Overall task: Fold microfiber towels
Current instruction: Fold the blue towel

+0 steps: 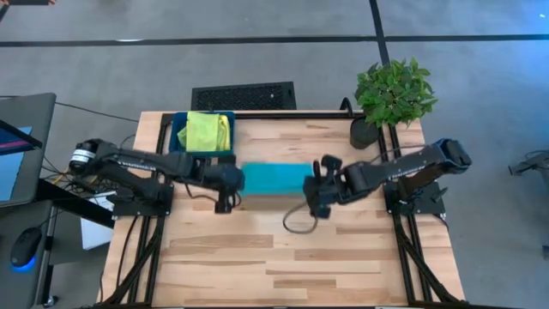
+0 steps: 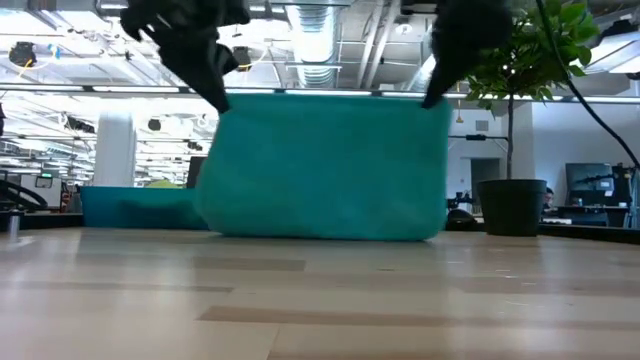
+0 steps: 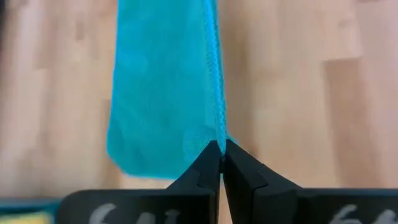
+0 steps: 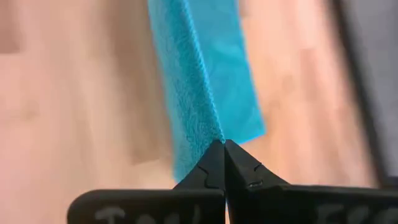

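Observation:
A teal microfiber towel [image 1: 274, 178] hangs between my two grippers above the middle of the wooden table; in the low view the teal towel [image 2: 325, 165] is a wide sheet whose bottom edge touches the tabletop. My left gripper [image 1: 233, 182] is shut on the towel's top left corner. My right gripper [image 1: 316, 187] is shut on its top right corner. A lime green and a yellow towel [image 1: 208, 130] lie in the dark-teal tray [image 1: 179, 130] at the far left. My left gripper pinches the towel's top left corner [image 3: 216, 138] between its two fingers, at the hemmed edge. The towel hangs below it, stretched toward the other gripper, its lower edge [image 2: 300, 234] on the table. My right gripper pinches the towel's top right corner [image 4: 219, 134] between its two fingers, at the edge. The towel hangs below, and its top edge [image 2: 330, 95] runs straight and taut to the left gripper.
A potted plant [image 1: 390, 94] stands at the table's far right corner. A black vent grille [image 1: 244, 95] lies on the floor beyond the far edge. A cable loop [image 1: 300, 225] hangs below the right arm. Bare wood [image 1: 283, 257] lies toward the near edge.

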